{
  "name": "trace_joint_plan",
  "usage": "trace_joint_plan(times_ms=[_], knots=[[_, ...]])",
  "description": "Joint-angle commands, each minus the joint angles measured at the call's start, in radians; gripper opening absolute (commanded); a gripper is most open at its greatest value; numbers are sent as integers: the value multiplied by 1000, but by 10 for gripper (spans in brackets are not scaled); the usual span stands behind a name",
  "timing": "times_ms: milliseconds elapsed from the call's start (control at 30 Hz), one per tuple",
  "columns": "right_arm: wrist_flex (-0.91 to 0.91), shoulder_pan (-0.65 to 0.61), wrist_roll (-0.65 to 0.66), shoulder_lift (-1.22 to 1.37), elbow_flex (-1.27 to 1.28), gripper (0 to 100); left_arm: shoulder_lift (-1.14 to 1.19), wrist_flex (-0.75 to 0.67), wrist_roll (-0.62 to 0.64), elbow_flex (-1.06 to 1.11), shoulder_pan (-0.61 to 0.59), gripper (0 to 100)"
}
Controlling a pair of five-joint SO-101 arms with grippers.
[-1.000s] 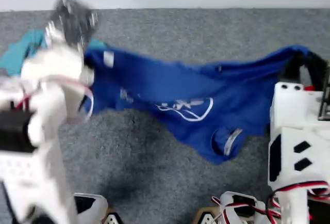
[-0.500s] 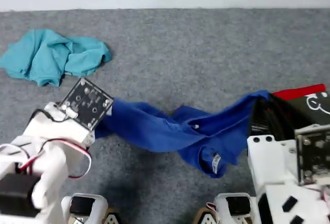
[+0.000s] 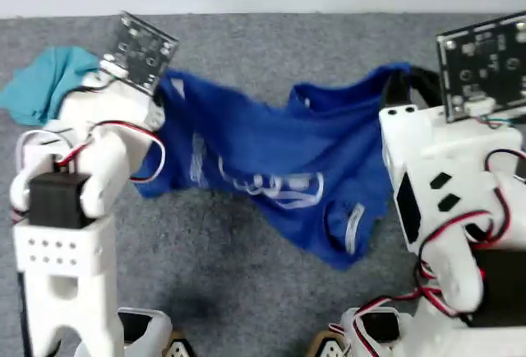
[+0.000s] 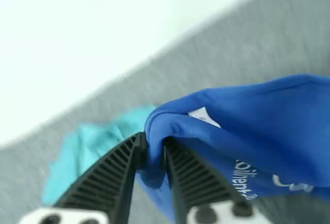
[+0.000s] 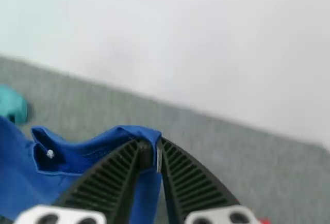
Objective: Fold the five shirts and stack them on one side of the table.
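Both wrist views show shut jaws: left gripper and right gripper pinch the blue shirt, seen overhead stretched between them.

You're seeing a soft, matt blue cloth shirt with smooth white print, over a rough grey felt-like table cover (fuzzy, no shine). The crumpled teal cloth shirt is equally matt. The left gripper has ribbed black plastic fingers, and the left arm's white casing is smooth plastic.
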Motion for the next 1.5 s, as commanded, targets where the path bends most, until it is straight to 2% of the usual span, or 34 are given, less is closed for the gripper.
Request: trace_joint_plan(times_ms=[0,200,300,400,500,667,833,1033,1167,1333,1467], knots=[[-16,-4,11,2,-166,9,0,40,11,-216,0,13],[79,10,12,2,-535,9,0,315,11,-587,0,13],[120,96,12,2,-666,9,0,436,11,-753,0,13],[134,188,12,1,-763,9,-15,457,21,-846,-9,13],[148,237,9,1,-825,9,-68,454,58,-852,-9,13],[170,243,5,12,-833,9,-144,454,61,-771,-9,13],[145,242,2,13,-678,9,-173,445,61,-591,-9,13],[7,237,2,13,-322,9,-192,318,63,-331,-9,13],[-140,160,9,13,-55,9,-181,180,60,-197,-9,13],[-440,128,11,16,267,9,-166,-97,58,13,-21,13],[-645,133,12,97,388,9,9,-331,58,122,-58,13]])
